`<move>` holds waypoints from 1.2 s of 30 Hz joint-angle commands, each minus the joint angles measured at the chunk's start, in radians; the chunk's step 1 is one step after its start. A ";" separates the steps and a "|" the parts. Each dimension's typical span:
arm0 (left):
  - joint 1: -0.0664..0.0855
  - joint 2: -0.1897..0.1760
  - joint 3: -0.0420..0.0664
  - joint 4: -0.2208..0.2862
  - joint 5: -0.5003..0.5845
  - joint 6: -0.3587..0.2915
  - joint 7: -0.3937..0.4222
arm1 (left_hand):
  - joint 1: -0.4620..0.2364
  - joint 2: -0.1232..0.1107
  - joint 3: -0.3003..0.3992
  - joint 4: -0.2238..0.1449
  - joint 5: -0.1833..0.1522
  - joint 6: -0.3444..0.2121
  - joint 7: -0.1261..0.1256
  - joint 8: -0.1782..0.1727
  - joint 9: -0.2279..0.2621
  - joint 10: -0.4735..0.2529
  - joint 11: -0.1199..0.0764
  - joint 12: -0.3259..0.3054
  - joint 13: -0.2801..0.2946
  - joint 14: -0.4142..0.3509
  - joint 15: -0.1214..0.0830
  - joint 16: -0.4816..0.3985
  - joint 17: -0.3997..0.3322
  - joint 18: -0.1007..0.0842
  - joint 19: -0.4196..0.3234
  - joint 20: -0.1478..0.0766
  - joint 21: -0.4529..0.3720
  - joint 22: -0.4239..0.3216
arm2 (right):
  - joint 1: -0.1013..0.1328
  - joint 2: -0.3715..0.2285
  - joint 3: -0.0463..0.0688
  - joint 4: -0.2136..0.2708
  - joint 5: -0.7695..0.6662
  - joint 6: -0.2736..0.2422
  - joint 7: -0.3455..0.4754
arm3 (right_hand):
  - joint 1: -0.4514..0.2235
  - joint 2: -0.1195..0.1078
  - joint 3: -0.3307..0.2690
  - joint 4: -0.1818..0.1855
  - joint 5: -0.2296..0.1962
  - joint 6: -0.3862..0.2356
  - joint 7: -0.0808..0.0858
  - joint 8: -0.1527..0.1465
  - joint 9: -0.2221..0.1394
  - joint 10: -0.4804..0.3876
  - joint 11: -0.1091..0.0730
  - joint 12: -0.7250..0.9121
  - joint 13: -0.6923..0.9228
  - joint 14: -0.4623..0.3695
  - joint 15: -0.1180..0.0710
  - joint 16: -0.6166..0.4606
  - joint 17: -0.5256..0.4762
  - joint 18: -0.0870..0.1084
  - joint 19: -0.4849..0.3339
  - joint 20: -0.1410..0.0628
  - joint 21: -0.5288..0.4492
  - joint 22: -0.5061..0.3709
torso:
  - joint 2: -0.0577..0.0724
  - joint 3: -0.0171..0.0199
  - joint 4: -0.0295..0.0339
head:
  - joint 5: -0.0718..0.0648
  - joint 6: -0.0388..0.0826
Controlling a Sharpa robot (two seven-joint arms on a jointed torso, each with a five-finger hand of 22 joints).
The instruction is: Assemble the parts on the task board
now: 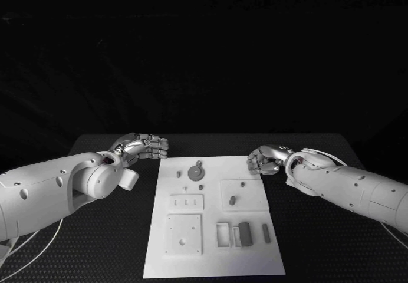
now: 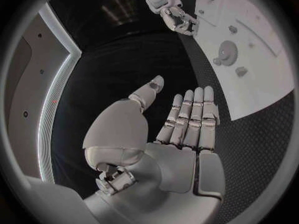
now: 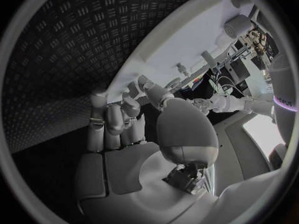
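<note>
The white task board [image 1: 213,265] lies in the middle of the table. On it lie grey parts: a round disc [image 1: 196,173] and small pegs at the far end, a dark block [image 1: 246,233] and a thin bar [image 1: 265,233] at the near right. My left hand [image 1: 140,146] hovers off the board's far left corner, fingers straight and together, thumb apart, holding nothing. My right hand [image 1: 265,160] is at the far right corner with its fingers curled in and nothing visible in them. The left wrist view shows my left hand [image 2: 187,119], the board [image 2: 261,79], the disc [image 2: 226,50] and my right hand [image 2: 176,16].
Raised white plates sit on the board: a slotted one [image 1: 187,202], a square one [image 1: 244,194], a larger one [image 1: 184,234] and an open frame [image 1: 223,234]. Black ribbed table [image 1: 102,247] surrounds the board on both sides. The right wrist view shows my right hand [image 3: 124,119] near the board [image 3: 187,40].
</note>
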 commanded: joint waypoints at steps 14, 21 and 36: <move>0.000 0.000 0.001 0.003 -0.001 0.016 0.008 | -0.001 -0.001 -0.009 0.002 -0.005 0.002 0.041 -0.004 -0.002 0.004 0.000 -0.007 -0.001 0.006 0.001 -0.006 0.002 0.006 0.009 0.001 -0.006 -0.002 | -0.005 0.004 -0.003 0.001 -0.029 0.023 -0.031 | -0.011 0.024 -0.004 0.007 0.003 0.042 0.003 0.021 0.005 0.002 0.010 0.006 0.001 0.007 0.006 0.005 0.003 0.044 0.001 -0.002 0.005 0.018 | 0.000 -0.0010 0.0013 | 0.004 -0.005; 0.000 -0.001 0.001 0.004 -0.001 0.017 0.007 | -0.002 -0.001 -0.009 0.002 -0.005 0.002 0.041 -0.004 -0.002 0.004 0.000 -0.007 -0.001 0.006 0.001 -0.006 0.002 0.006 0.009 0.001 -0.006 -0.002 | -0.005 0.005 -0.003 0.001 -0.029 0.021 -0.032 | -0.011 0.024 -0.004 0.007 0.003 0.044 0.003 0.021 0.005 0.002 0.010 0.006 0.001 0.008 0.006 0.006 0.004 0.044 0.001 -0.002 0.005 0.018 | 0.000 -0.0009 -0.0001 | 0.004 -0.004; 0.000 -0.002 0.001 0.003 -0.001 0.016 0.007 | -0.003 0.000 -0.009 0.002 -0.005 0.002 0.041 -0.004 -0.002 0.005 0.000 -0.007 -0.001 0.006 0.001 -0.007 0.002 0.006 0.009 0.001 -0.007 -0.002 | -0.005 0.007 -0.003 0.002 -0.043 -0.001 -0.043 | -0.004 0.061 0.004 -0.001 0.003 0.088 -0.011 0.042 0.014 0.006 -0.002 0.007 0.000 0.013 -0.004 0.007 0.007 0.044 0.002 -0.004 0.008 0.019 | 0.000 -0.0009 0.0007 | 0.004 -0.007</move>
